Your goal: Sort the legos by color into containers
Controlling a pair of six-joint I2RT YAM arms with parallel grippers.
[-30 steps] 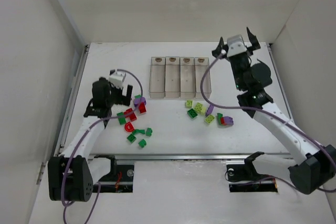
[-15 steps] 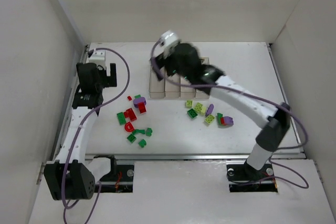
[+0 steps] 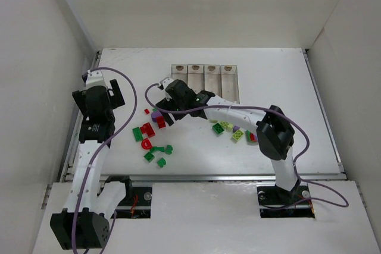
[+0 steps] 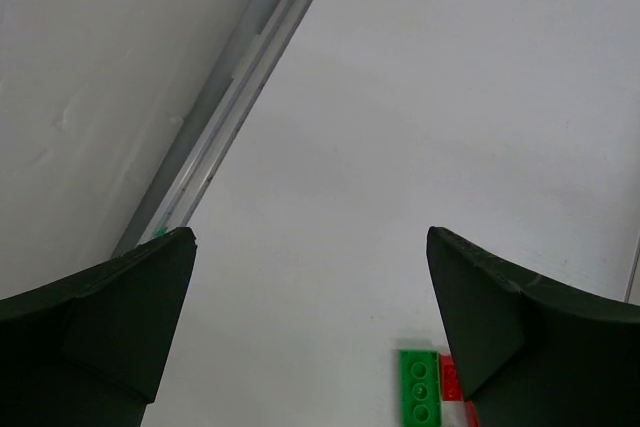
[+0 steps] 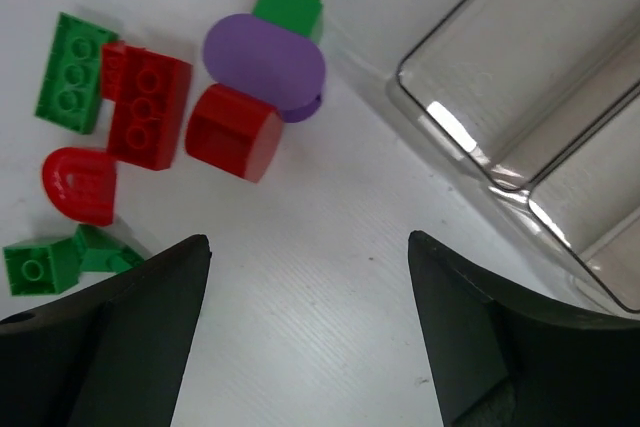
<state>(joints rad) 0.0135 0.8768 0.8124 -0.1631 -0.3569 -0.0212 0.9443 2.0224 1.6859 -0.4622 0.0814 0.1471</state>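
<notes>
Hovering with jaws spread, right gripper (image 5: 308, 247) over glossy rounded purple plastic brick (image 5: 265, 65), against a red half-round brick (image 5: 234, 132), near the four joined clear smoky bins (image 3: 214, 81); left gripper (image 4: 310, 237) likewise spread, empty, above white table (image 4: 400, 97)

Four bins (image 3: 213, 81) stand in one row on the surface (image 3: 280, 75). The left pile holds five red bricks (image 3: 148, 129), one purple brick (image 3: 157, 115) and six dark green bricks (image 3: 137, 134). The right pile shows three yellow-green bricks (image 3: 225, 124) and one more dark green. The right arm (image 3: 238, 111) partly covers the rest of that pile, so its full count cannot be told.
</notes>
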